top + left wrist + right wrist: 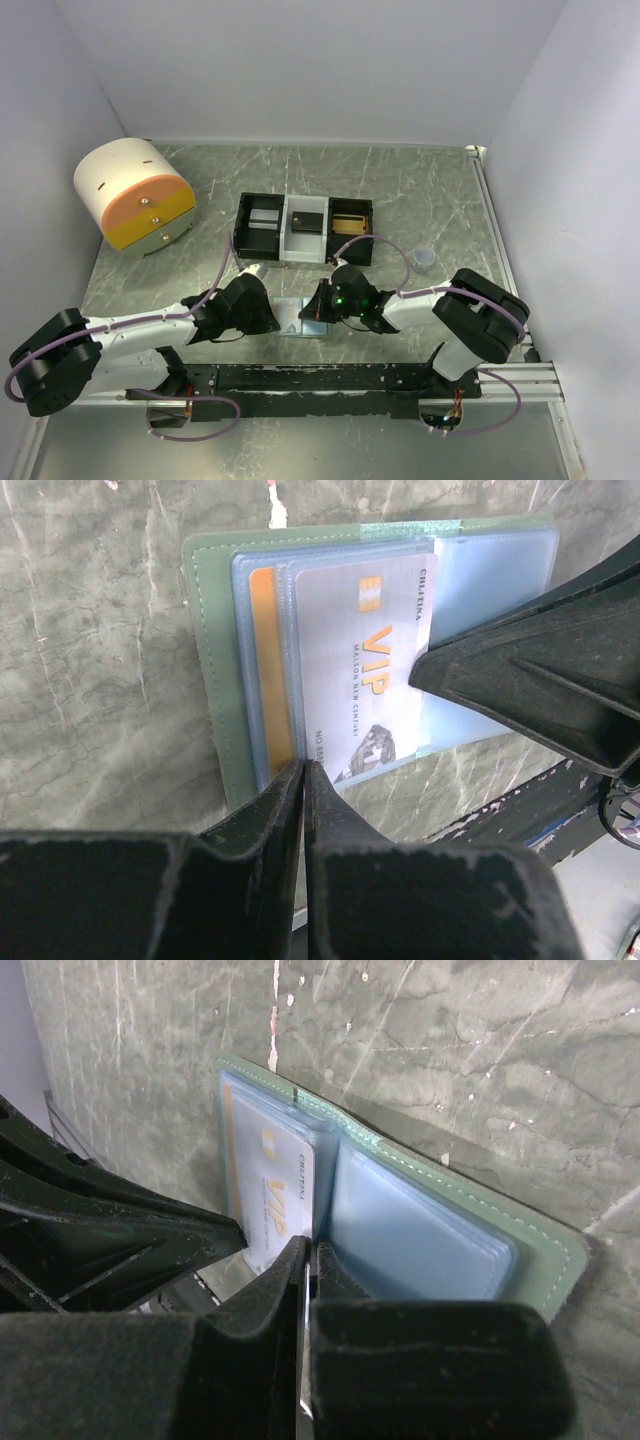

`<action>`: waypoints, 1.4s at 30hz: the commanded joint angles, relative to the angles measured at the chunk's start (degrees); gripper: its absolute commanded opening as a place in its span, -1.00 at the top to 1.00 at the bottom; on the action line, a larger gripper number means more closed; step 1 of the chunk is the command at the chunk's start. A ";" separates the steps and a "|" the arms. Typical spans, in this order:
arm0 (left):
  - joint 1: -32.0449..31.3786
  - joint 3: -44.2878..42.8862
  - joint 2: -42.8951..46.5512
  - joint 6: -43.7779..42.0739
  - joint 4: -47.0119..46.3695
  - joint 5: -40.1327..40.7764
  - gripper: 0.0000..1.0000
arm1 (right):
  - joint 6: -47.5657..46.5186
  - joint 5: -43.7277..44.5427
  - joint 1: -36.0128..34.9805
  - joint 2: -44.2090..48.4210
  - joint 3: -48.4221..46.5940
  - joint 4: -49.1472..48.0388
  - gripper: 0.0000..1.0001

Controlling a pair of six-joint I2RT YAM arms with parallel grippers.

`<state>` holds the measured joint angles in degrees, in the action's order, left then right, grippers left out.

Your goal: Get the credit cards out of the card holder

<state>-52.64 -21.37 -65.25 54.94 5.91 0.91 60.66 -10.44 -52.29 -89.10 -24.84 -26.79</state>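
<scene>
**A:** Where is the holder?

**B:** The holder (pixel 208 660) lies open on the desk (pixel 400 190), close to the near edge and about midway along it, between the two grippers. Its green cover faces down and its pale blue sleeves face up.

**A:** And the cards?

**B:** A silver VIP card (pixel 360 680) lies over the sleeves of one panel, with one end reaching to the fold. An orange card (pixel 264 670) sits in a sleeve beneath it, only a strip showing.

**A:** The right gripper?

**B:** The right gripper (pixel 308 1255) is clamped on the VIP card at the end by the fold. A thin pale edge shows between its fingers.

**A:** The left one?

**B:** The left gripper (pixel 303 772) has its jaws pressed together. Its tips rest on the edge of the panel that carries the cards.

**A:** Anything else nearby?

**B:** A tray (pixel 242 232) stands mid-desk, beyond the holder toward the far edge.
</scene>
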 commanded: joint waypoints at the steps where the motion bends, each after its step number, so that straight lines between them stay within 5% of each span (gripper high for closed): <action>1: -0.42 -0.87 -0.48 -0.35 3.63 2.94 0.69 | -0.27 -2.79 0.52 1.63 1.11 -0.97 1.00; 23: -0.51 -2.87 1.73 -0.83 6.55 4.71 0.65 | -3.49 -6.98 5.05 4.65 0.01 5.52 1.00; 33: -1.00 -7.93 2.95 -5.98 -3.05 -1.27 0.22 | -6.90 -10.61 5.97 0.23 -1.51 5.60 1.00; 42: -2.03 -10.06 -8.77 -5.37 -0.21 2.06 0.48 | -8.06 -11.82 6.06 -2.29 -3.21 5.01 1.00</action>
<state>-53.60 -30.79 -70.85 49.50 4.10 1.48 54.48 -21.93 -46.57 -90.63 -26.96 -22.52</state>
